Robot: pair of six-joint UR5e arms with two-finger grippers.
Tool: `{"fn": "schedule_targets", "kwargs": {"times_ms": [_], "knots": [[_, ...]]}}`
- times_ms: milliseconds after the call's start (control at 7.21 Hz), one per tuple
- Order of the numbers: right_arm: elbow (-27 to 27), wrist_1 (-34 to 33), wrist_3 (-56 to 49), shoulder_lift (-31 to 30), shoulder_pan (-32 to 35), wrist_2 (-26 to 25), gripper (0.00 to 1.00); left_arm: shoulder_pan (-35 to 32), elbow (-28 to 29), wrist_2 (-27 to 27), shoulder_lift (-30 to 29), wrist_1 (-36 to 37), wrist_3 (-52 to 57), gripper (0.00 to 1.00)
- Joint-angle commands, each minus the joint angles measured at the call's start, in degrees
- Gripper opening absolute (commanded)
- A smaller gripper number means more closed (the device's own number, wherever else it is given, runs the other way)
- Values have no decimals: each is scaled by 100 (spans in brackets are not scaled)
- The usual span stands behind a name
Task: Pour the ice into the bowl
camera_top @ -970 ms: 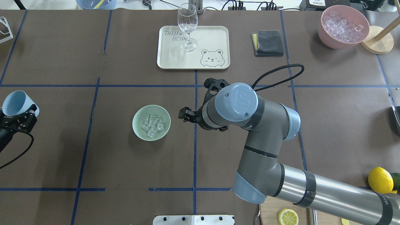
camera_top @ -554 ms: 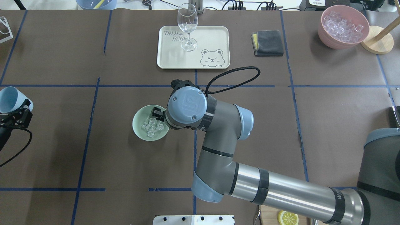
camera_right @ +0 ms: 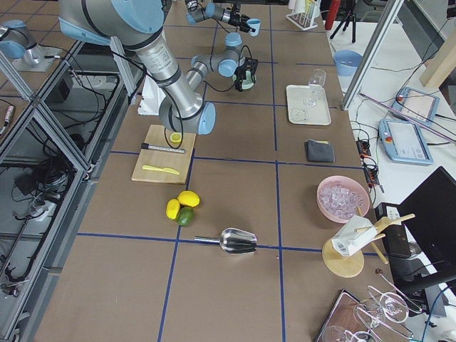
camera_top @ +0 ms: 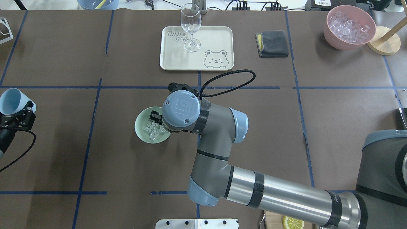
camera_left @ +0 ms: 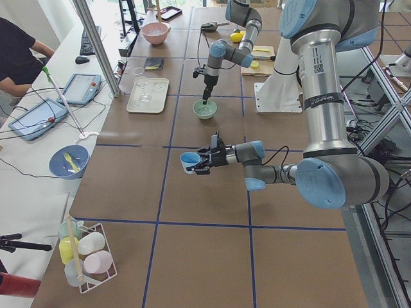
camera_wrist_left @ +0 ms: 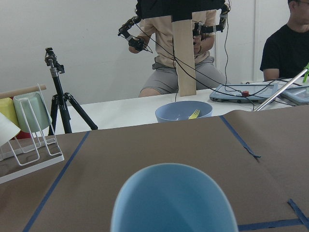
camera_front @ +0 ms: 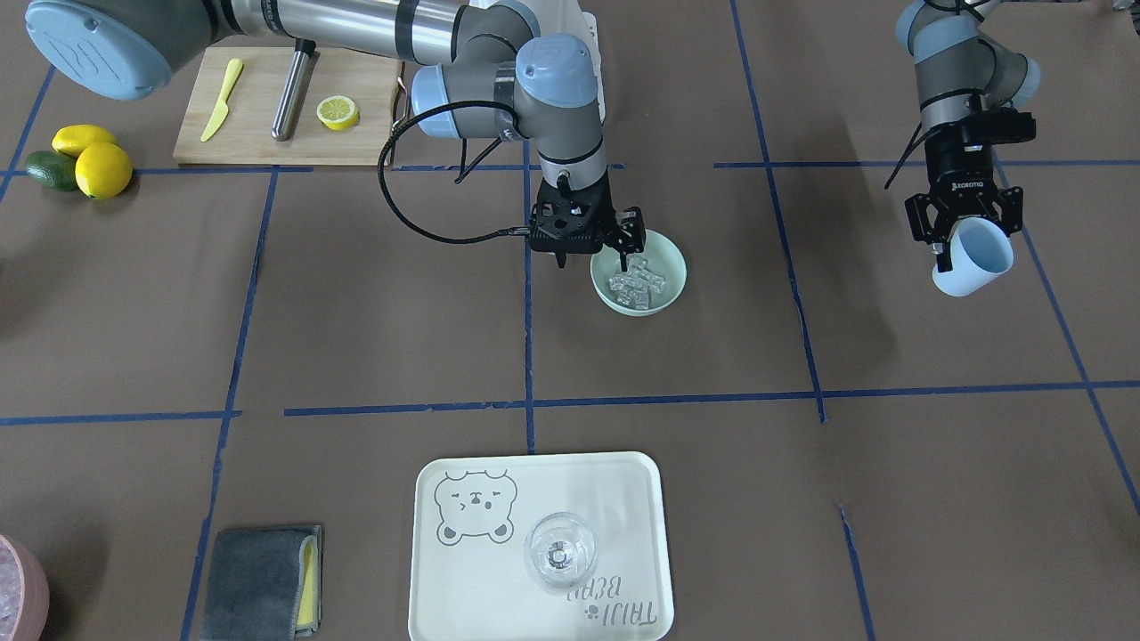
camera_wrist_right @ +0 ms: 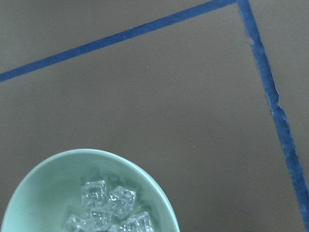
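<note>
The mint-green bowl (camera_top: 141,124) stands on the table left of centre with several clear ice cubes (camera_top: 153,131) in it. It also shows in the front view (camera_front: 670,272) with the ice (camera_front: 638,284), and in the right wrist view (camera_wrist_right: 43,183). My right gripper (camera_front: 593,260) is open at the bowl's rim, one finger (camera_front: 627,259) inside the bowl above the ice, the other outside. My left gripper (camera_front: 960,249) is shut on the light blue cup (camera_front: 978,261), tilted and held off at the table's left side (camera_top: 9,100). No ice shows in the cup (camera_wrist_left: 174,203).
A cream tray (camera_top: 216,35) with a wine glass (camera_top: 190,25) lies at the back centre. A grey cloth (camera_top: 273,43) and a pink bowl of ice (camera_top: 334,38) are at the back right. A cutting board (camera_front: 258,133) and lemons (camera_front: 102,169) lie near my right base.
My right arm has swung left from beside the bowl until its gripper is at the bowl's rim. My left gripper with the cup has barely moved.
</note>
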Motion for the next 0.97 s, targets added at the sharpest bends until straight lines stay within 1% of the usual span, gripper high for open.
{"fn": "schedule_targets", "kwargs": {"times_ms": [0,139,277,416,554,832], "knots": [[-176,255,219,33,-8,-18,33,8,173,4,-84,3,-9,0],[-158,255,256,42,-8,-9,0,16,235,4,-136,3,-18,0],[-141,246,178,34,1,0,0,17,305,4,-198,3,-10,0],[-123,246,107,34,1,0,0,17,549,21,-355,-6,-44,0],[-97,246,89,34,18,9,0,25,708,30,-409,-6,-375,0],[69,228,98,34,115,61,0,191,789,126,-418,3,-641,0]]}}
